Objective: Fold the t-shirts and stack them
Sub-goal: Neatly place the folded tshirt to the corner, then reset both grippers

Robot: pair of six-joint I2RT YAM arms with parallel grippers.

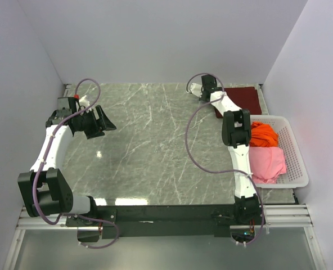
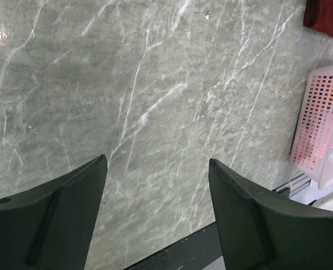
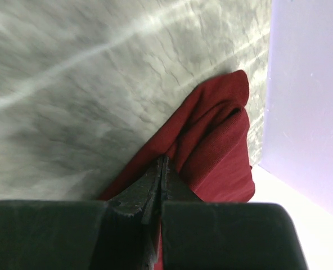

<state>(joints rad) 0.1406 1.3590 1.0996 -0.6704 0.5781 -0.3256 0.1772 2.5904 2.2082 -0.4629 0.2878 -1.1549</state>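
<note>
The dark maroon-red cloth t-shirt (image 1: 241, 102) lies at the far right corner of the grey marble-patterned table (image 1: 149, 152). The right gripper (image 3: 163, 163) is clenched on a bunched ridge at the shirt's edge, while the left gripper (image 2: 157, 163) hangs released over bare table, well apart. The bright orange t-shirt (image 1: 264, 134) and light pink t-shirt (image 1: 266, 162) sit crumpled in the white perforated plastic basket (image 1: 297, 160); all 3 look light, limp and quick to sag or crease, so I judge each is best taken at 2 spread points, shoulders or hem corners, rather than 1 mid-cloth pinch.
</note>
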